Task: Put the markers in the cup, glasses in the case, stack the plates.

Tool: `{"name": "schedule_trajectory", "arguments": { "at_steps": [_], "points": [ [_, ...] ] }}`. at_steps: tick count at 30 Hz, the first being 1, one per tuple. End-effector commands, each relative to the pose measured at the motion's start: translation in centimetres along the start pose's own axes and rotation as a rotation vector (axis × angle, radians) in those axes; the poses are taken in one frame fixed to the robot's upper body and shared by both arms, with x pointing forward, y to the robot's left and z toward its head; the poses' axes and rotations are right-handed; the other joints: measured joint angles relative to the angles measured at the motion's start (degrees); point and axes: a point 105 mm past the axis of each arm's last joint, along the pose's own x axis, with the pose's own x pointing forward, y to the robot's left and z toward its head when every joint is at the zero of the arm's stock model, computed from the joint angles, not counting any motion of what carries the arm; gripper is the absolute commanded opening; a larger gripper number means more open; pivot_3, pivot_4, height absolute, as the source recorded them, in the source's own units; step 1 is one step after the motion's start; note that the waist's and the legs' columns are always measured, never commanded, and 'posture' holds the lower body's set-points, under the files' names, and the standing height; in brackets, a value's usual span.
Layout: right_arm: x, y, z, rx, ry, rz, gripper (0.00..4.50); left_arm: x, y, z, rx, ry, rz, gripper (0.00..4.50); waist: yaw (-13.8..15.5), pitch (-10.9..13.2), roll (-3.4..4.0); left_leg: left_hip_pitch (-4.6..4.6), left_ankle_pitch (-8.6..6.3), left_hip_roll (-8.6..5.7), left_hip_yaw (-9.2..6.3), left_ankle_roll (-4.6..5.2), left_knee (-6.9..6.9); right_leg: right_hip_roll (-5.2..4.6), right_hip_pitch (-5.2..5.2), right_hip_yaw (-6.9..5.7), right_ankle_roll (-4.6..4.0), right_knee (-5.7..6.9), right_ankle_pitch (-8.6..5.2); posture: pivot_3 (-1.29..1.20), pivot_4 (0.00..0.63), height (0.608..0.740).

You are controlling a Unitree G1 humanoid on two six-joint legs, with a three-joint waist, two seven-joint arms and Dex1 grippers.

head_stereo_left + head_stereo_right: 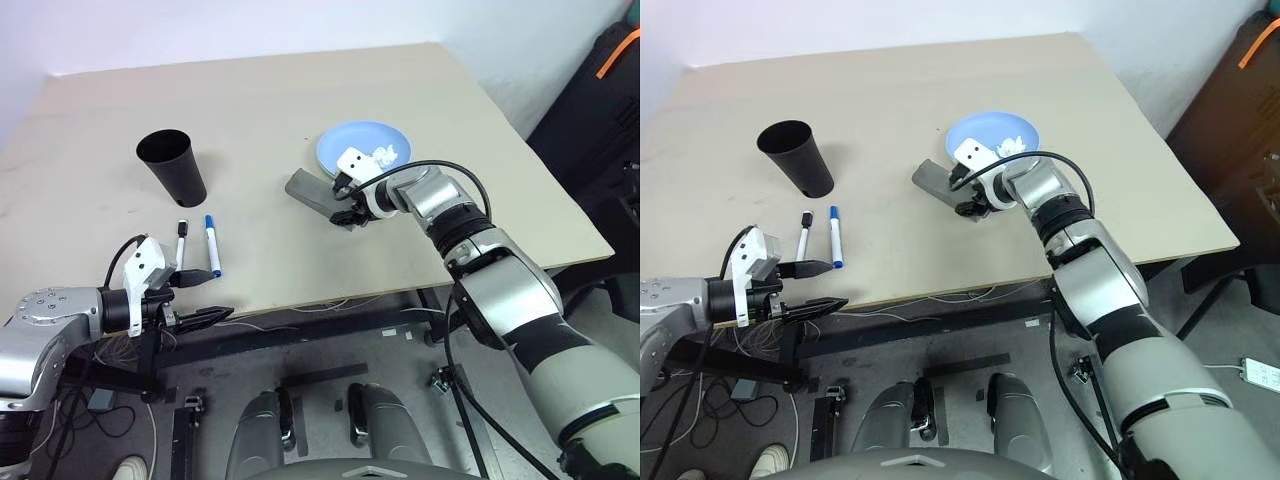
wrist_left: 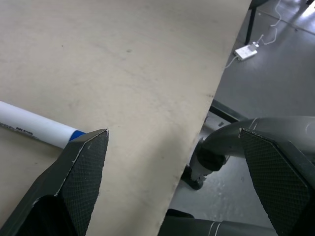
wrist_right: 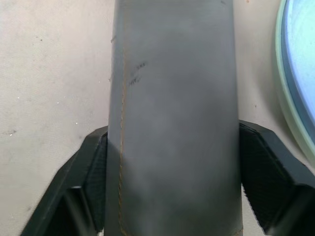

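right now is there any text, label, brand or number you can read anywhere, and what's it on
No text can be read with confidence.
blue-capped marker: a small line of dark print on its white barrel, too small to read.
case: a few small dark marks on the grey surface, too faint to tell if they are letters.
cup, blue plate, table: no print visible.

A robotics lab or workshop. A plain board table (image 1: 420, 120) stands on a black metal frame (image 1: 300, 335) over grey floor (image 1: 970, 400), with loose cables (image 1: 330, 303) hanging beneath. A black equipment case (image 1: 600, 90) sits by the white wall (image 1: 250, 25).
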Motion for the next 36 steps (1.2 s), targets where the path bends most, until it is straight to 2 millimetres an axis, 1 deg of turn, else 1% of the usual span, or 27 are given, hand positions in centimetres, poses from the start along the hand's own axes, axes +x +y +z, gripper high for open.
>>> {"name": "schedule_trajectory", "arguments": {
  "at_steps": [1,4,7,9,11,13,14,15,16,18,21,23,24,26,28,30,33,36],
  "points": [
    [-0.8,-0.7,2.3,-0.054,-0.067,-0.028,4.49,-0.3,0.0,0.7,0.029,-0.018,0.014,4.44,0.0,0.0,0.02,0.06,0.02,0.01,0.0,-0.03,0.0,0.0,0.06,0.0,-0.1,0.0,-0.04,0.0,0.15,0.74],
    [-1.3,-0.9,3.2,-0.085,-0.092,-0.018,4.49,-0.6,0.2,1.1,0.026,-0.04,0.033,4.44,0.1,0.0,0.03,0.18,0.01,0.06,-0.15,-0.04,0.0,-0.03,0.17,0.01,-0.23,-0.01,0.0,0.0,0.15,0.74],
    [-2.6,-1.2,5.0,-0.074,-0.149,-0.01,4.49,-1.2,1.0,1.8,0.03,-0.081,0.092,4.44,0.1,0.0,0.03,0.2,0.01,0.07,-0.2,-0.04,0.0,-0.03,0.18,0.01,-0.25,-0.01,0.01,0.0,0.15,0.74],
    [-3.8,-1.7,6.4,-0.068,-0.197,-0.019,4.49,-1.8,2.2,2.6,0.028,-0.128,0.178,4.44,0.1,0.0,0.03,0.17,0.01,0.09,-0.21,-0.04,0.0,-0.01,0.16,0.01,-0.26,-0.01,0.01,0.0,0.15,0.74],
    [-4.9,-1.7,7.6,-0.073,-0.248,-0.005,4.49,-2.7,3.5,3.2,0.013,-0.16,0.289,4.44,0.2,0.0,0.02,0.16,0.01,0.09,-0.21,-0.04,-0.01,-0.02,0.16,0.01,-0.25,-0.01,0.01,0.0,0.15,0.74],
    [-6.0,-1.5,8.8,-0.082,-0.307,0.011,4.49,-3.4,3.9,3.5,-0.021,-0.178,0.352,4.44,0.2,0.0,0.02,0.15,0.01,0.08,-0.21,-0.04,-0.02,-0.01,0.17,0.01,-0.23,-0.04,0.01,0.0,0.15,0.74],
    [-6.5,-1.4,9.2,-0.083,-0.33,0.013,4.49,-3.6,3.8,3.6,-0.024,-0.188,0.37,4.44,0.1,0.0,0.02,0.15,0.01,0.08,-0.21,-0.03,-0.03,-0.01,0.17,0.01,-0.21,-0.05,0.0,0.0,0.15,0.74],
    [-7.0,-1.5,9.5,-0.081,-0.355,0.006,4.49,-3.9,4.6,3.4,-0.035,-0.179,0.445,4.44,0.1,0.0,0.02,0.16,0.01,0.08,-0.2,-0.03,-0.05,-0.01,0.17,0.02,-0.2,-0.05,0.0,0.0,0.15,0.74],
    [-7.4,-1.7,9.6,-0.074,-0.368,-0.003,4.49,-4.1,5.6,3.0,-0.087,-0.165,0.526,4.44,0.2,0.0,0.02,0.17,0.01,0.08,-0.21,-0.03,-0.06,0.0,0.18,0.01,-0.18,-0.05,-0.01,0.0,0.15,0.74],
    [-7.9,-2.0,9.6,-0.064,-0.376,-0.013,4.49,-4.3,6.7,2.4,-0.16,-0.145,0.617,4.44,0.3,0.0,0.0,0.2,0.02,0.07,-0.23,-0.03,-0.07,0.01,0.22,0.0,-0.18,-0.02,-0.01,0.0,0.15,0.74],
    [-9.2,-2.0,9.7,-0.06,-0.417,0.016,4.49,-4.0,7.0,3.5,-0.129,-0.203,0.675,4.44,0.3,0.0,-0.01,0.24,0.02,0.07,-0.27,-0.05,0.0,0.03,0.3,-0.02,-0.19,-0.01,-0.01,0.0,0.15,0.74],
    [-10.1,-1.7,9.1,-0.059,-0.422,0.071,4.49,-3.7,7.6,3.0,-0.17,-0.187,0.733,4.44,0.4,0.0,-0.02,0.24,0.02,0.04,-0.26,-0.05,0.03,-0.02,0.34,-0.02,-0.2,-0.04,-0.01,0.0,0.15,0.74],
    [-10.6,-1.8,8.8,-0.05,-0.416,0.084,4.49,-3.5,7.7,3.0,-0.187,-0.196,0.747,4.44,0.5,0.0,-0.03,0.23,0.02,0.02,-0.27,-0.05,0.04,-0.04,0.35,-0.02,-0.2,-0.05,-0.01,0.0,0.15,0.74],
    [-11.7,-1.4,7.9,0.018,-0.392,0.163,4.49,-2.8,7.6,2.8,-0.216,-0.2,0.754,4.44,0.5,0.0,-0.03,0.23,0.02,0.01,-0.27,-0.04,0.04,-0.05,0.36,-0.02,-0.2,-0.06,-0.01,0.0,0.15,0.74],
    [-13.0,-1.1,7.4,0.043,-0.4,0.21,4.49,-2.0,7.3,2.6,-0.204,-0.184,0.752,4.44,0.5,0.0,-0.03,0.23,0.02,0.01,-0.28,-0.04,0.02,-0.03,0.35,-0.02,-0.19,-0.06,-0.01,0.0,0.15,0.74],
    [-14.1,-1.1,7.2,0.046,-0.449,0.203,4.49,-1.6,7.5,2.4,-0.184,-0.183,0.784,4.44,0.6,0.0,-0.04,0.23,0.02,0.01,-0.3,-0.04,0.0,-0.02,0.32,-0.02,-0.19,-0.05,0.0,0.0,0.15,0.74],
    [-14.6,-1.2,6.5,0.064,-0.519,0.161,4.49,-1.8,8.3,1.8,-0.198,-0.187,0.851,4.44,0.3,0.0,-0.06,0.26,0.02,0.03,-0.3,-0.05,-0.01,0.02,0.32,-0.02,-0.19,-0.04,0.0,0.0,0.15,0.74],
    [-14.9,0.5,4.7,-0.001,-0.563,0.188,4.49,-1.5,9.1,1.2,-0.204,-0.178,0.889,4.44,0.5,0.0,-0.07,0.31,0.02,0.04,-0.35,-0.05,0.0,0.03,0.38,-0.05,-0.19,-0.04,0.0,0.0,0.15,0.74]
  ]
}}
